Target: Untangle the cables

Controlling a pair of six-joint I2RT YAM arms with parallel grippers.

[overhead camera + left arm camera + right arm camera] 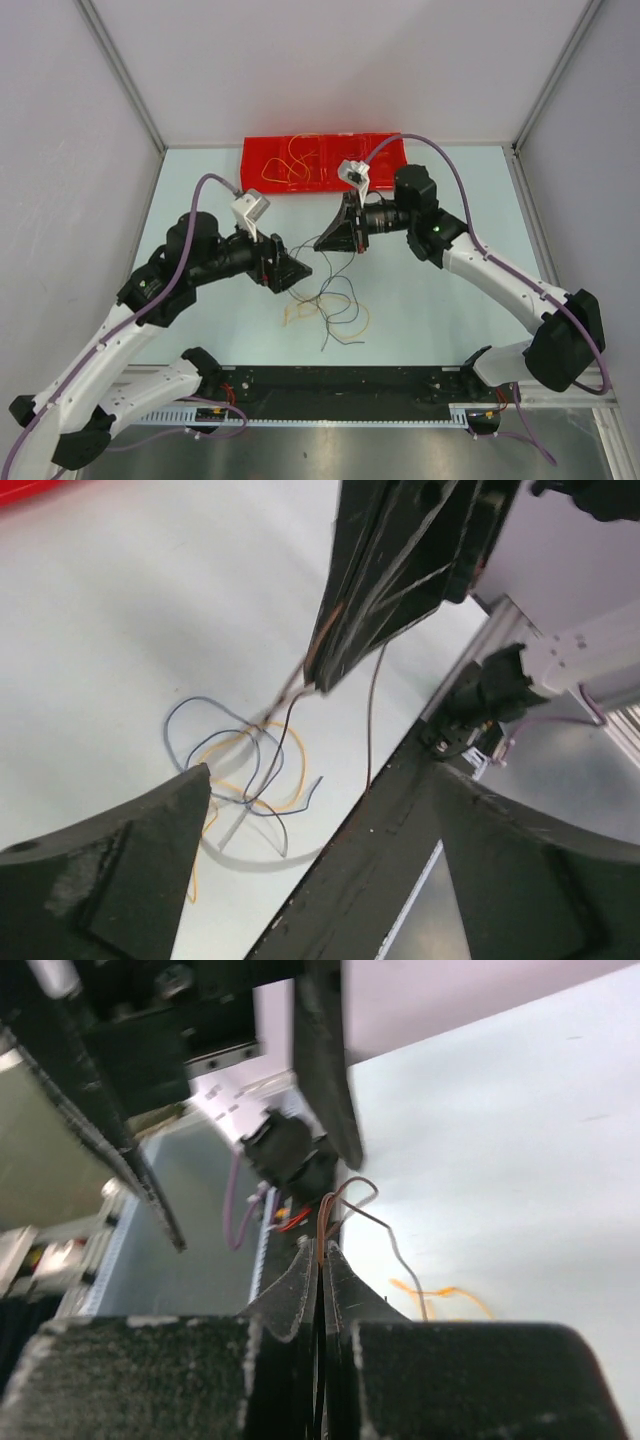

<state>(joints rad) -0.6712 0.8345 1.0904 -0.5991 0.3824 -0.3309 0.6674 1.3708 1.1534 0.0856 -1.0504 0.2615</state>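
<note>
A tangle of thin cables [325, 305], orange, yellow and dark grey, lies on the table between the arms; it also shows in the left wrist view [245, 770]. My right gripper [335, 243] is shut on a thin brown cable [322, 1222], pinched at the fingertips [300, 1275] and held above the tangle. That cable hangs down from the right gripper [315, 680] as a dark strand [371, 720]. My left gripper [290, 275] is open and empty, close beside the right one, high above the tangle's left side. Its jaws stand wide apart in the left wrist view [320, 775].
A red tray [390, 150] at the back of the table holds loose yellow and orange wires [295, 165]. The black base rail [330, 385] runs along the near edge, also in the left wrist view [350, 880]. Grey walls enclose three sides.
</note>
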